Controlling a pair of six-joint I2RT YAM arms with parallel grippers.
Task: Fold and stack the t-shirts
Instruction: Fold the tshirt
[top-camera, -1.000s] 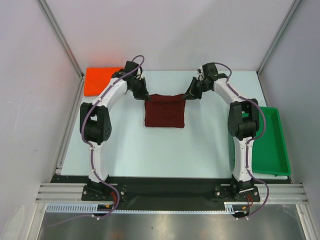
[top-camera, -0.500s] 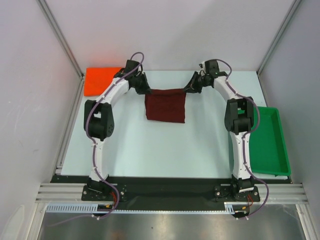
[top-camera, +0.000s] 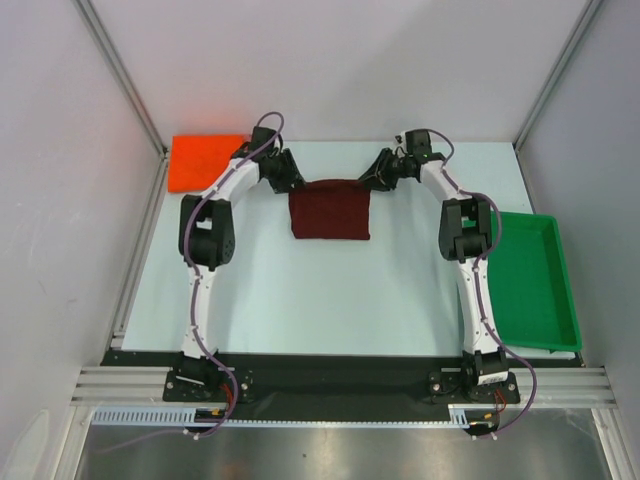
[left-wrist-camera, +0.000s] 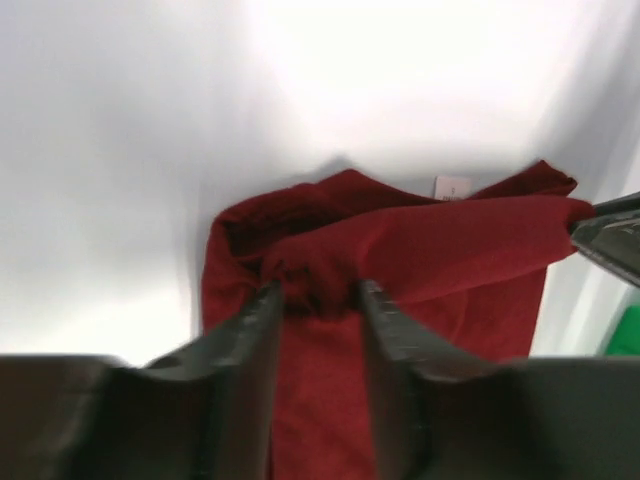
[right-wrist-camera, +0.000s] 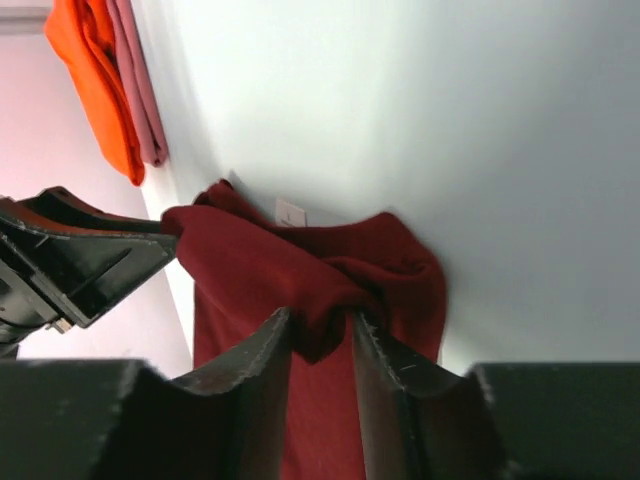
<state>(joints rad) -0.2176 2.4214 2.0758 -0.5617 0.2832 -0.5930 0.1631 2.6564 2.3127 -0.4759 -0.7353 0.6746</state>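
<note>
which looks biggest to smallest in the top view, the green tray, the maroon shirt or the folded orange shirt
1. green tray: clearly the largest.
2. maroon shirt and orange shirt: about alike. The orange one is partly hidden, so I won't rank these two.

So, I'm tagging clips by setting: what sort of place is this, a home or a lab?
Probably a lab robot cell: the left arm and right arm are mounted on an aluminium-framed base, plain white panels wall in the table, and a green tray sits at its right edge.
</note>
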